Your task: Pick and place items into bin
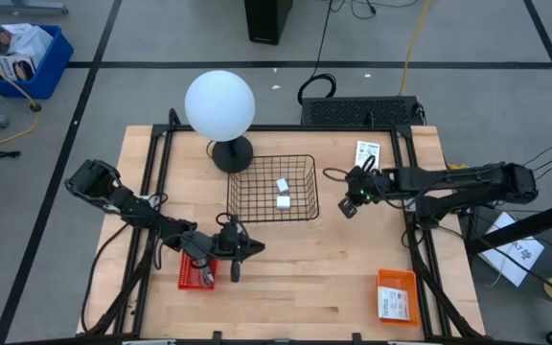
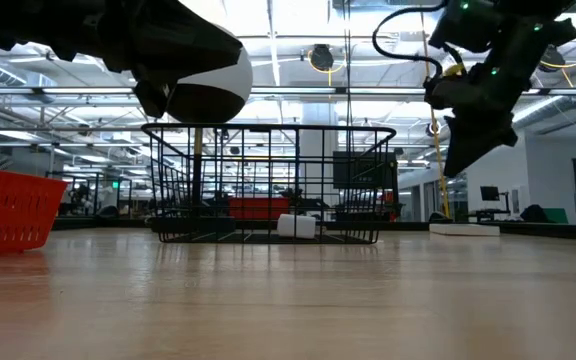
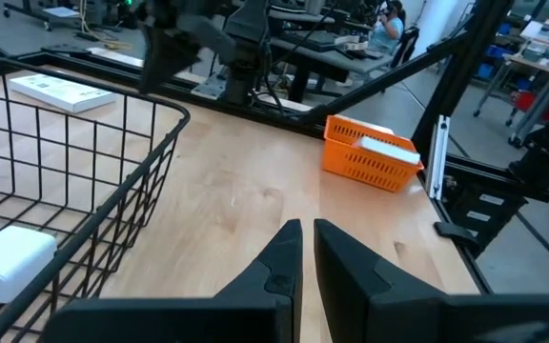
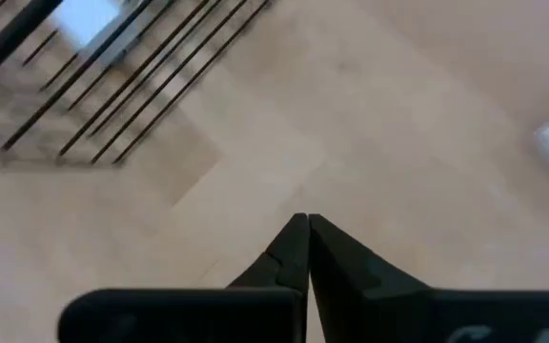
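While two white blocks (image 1: 283,194) lie in the wire bin (image 1: 300,213), both end effectors, left (image 1: 235,272) and right (image 1: 350,208), are pressed together, empty

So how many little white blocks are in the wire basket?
2. Both sit in the basket, side by side near its middle: one block toward the lamp side, the other block just in front of it. None seems hidden.
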Motion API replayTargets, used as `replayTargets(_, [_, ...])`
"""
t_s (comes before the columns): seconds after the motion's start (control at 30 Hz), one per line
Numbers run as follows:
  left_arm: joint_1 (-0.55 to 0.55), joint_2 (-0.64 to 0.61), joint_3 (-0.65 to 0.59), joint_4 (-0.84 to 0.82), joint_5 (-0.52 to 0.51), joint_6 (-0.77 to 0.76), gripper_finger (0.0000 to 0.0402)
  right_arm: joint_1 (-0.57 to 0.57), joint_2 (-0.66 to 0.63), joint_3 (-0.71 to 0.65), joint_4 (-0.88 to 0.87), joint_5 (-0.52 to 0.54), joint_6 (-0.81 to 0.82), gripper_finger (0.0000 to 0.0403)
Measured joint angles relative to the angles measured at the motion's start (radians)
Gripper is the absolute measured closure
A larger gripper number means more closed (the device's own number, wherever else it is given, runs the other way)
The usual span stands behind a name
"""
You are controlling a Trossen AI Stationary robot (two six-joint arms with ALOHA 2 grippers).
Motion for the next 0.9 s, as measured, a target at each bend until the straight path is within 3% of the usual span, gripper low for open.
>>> replayTargets(0.1, [0.000, 0.000, 0.000, 0.000, 0.000, 0.000, 0.0366, -0.062, 0.000, 0.000, 0.036, 0.036, -0.050, 0.0398])
replayTargets(0.4, [0.000, 0.000, 0.000, 0.000, 0.001, -0.005, 0.0366, -0.287, 0.025, 0.000, 0.071, 0.049, 0.010, 0.0402])
replayTargets(0.9, [0.000, 0.000, 0.000, 0.008, 0.001, -0.002, 0.0366, -0.579, 0.231, 0.000, 0.173, 0.045, -0.022, 0.0403])
